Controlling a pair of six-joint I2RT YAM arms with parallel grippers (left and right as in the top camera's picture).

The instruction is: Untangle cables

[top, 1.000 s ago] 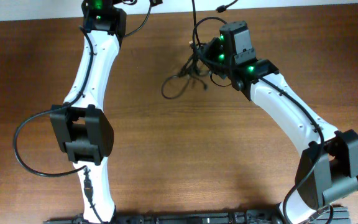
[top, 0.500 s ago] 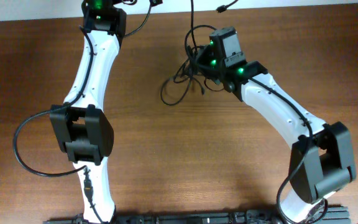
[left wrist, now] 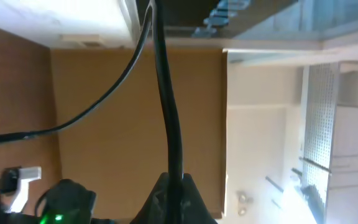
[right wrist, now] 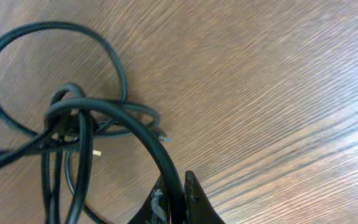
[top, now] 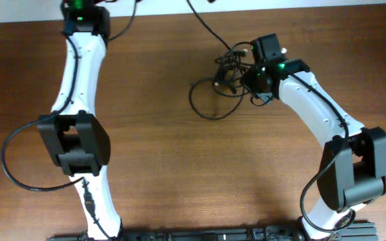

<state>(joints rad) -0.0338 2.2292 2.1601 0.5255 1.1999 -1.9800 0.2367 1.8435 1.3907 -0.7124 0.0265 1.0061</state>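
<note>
Cables shifted right, right end effector clamped

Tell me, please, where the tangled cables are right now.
In the overhead view, the cables lie upper centre-right, one strand pinched in the right gripper.

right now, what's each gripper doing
left gripper: shut on a black cable
right gripper: shut on a cable loop from the knot
</note>
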